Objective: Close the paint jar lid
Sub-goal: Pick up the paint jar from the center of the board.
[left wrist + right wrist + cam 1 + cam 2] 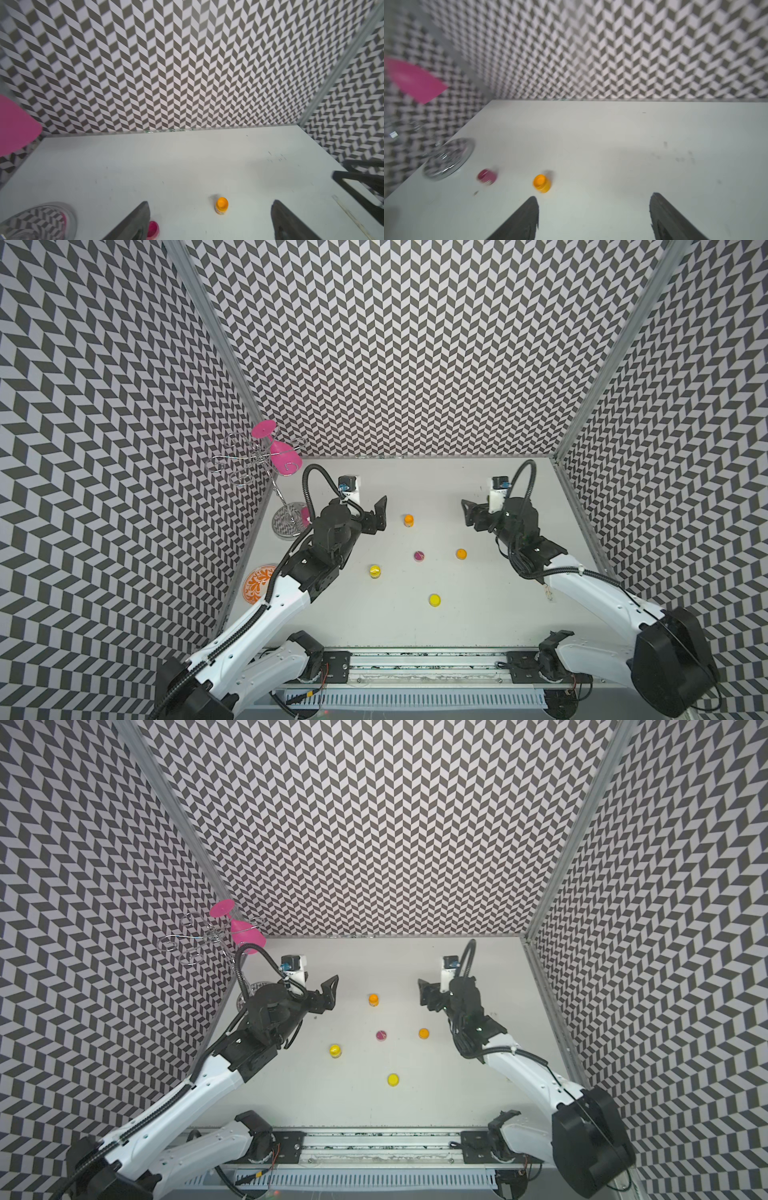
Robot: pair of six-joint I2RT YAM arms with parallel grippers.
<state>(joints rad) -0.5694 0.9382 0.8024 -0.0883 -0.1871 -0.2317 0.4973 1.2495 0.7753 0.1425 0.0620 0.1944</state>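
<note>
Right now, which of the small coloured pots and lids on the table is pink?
The dark pink lid in the middle of the group, and its pot behind the left gripper. The rest are two orange pieces and two yellow pieces.

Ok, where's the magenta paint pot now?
In both top views the magenta pot is hidden behind the left gripper, left of the orange jar.
</note>
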